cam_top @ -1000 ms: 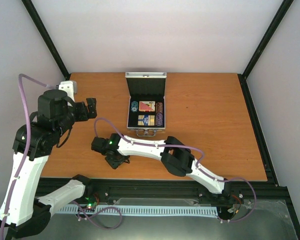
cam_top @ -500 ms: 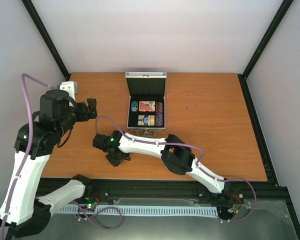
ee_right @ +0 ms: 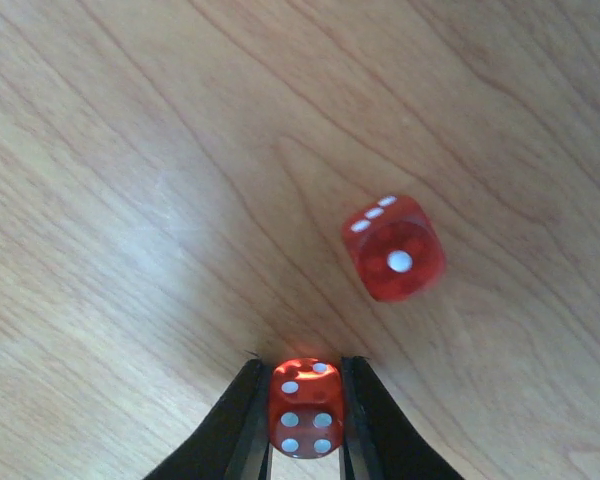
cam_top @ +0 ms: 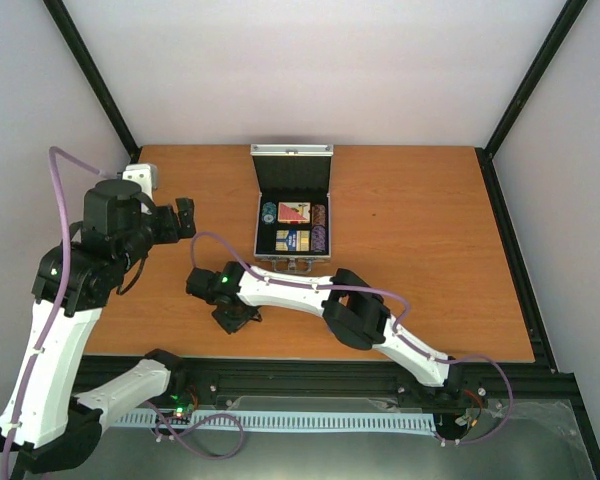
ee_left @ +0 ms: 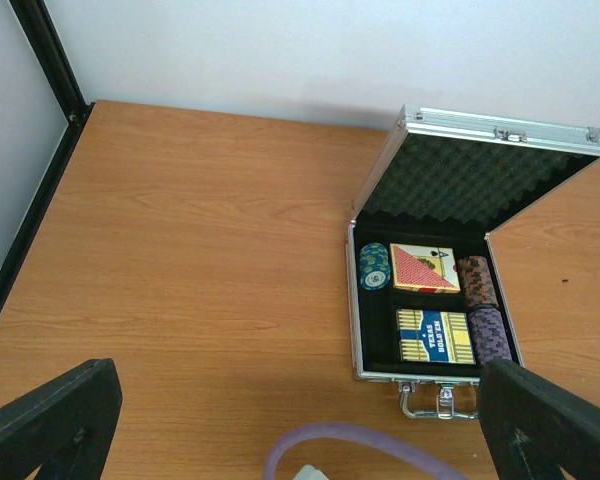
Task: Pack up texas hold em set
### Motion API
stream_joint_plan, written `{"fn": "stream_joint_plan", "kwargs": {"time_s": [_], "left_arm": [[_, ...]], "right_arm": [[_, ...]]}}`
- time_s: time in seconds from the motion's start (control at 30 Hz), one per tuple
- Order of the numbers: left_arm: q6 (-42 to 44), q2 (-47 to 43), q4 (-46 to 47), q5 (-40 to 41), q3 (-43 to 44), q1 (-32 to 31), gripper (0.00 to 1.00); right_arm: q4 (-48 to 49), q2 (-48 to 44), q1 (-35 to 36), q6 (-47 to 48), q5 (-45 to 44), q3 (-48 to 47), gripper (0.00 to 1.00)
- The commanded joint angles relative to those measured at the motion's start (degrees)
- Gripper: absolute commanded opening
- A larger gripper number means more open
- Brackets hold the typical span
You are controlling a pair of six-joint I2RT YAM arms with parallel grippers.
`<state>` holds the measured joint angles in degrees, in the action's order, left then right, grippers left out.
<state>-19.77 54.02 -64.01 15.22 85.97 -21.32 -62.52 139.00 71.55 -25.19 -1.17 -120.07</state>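
Note:
The silver case stands open at the table's middle back, lid up. In the left wrist view the case holds a blue chip stack, a red deck, a blue-yellow deck and dark chip stacks. My right gripper points down at the table, shut on a small red die. A second red die lies loose on the wood just beyond it. In the top view my right gripper is near the table's front left. My left gripper is raised at the left, open and empty. No blue disc shows.
The case handle faces the front edge. A purple cable loops under the left wrist camera. Black frame posts stand at the back corners, and the table edge runs along the front.
My left arm has shifted slightly right and forward. My right gripper moved a little toward the back a second ago and has since stayed over the dice.

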Motion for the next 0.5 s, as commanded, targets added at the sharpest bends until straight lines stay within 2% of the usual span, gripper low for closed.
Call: {"fn": "stream_joint_plan", "kwargs": {"time_s": [0.0, 0.17, 0.47], "left_arm": [[0.10, -0.35, 0.34, 0.59, 0.40, -0.21, 1.00], [0.12, -0.61, 0.29, 0.67, 0.34, -0.21, 1.00], [-0.12, -0.70, 0.38, 0.22, -0.18, -0.20, 1.00]], "right_arm": [[-3.55, -4.39, -0.63, -0.61, -2.46, 1.01, 0.07], [-5.05, -9.27, -3.30, -2.28, -4.26, 1.54, 0.07], [-2.46, -10.48, -14.49, -4.80, -8.49, -0.60, 0.06]]}}
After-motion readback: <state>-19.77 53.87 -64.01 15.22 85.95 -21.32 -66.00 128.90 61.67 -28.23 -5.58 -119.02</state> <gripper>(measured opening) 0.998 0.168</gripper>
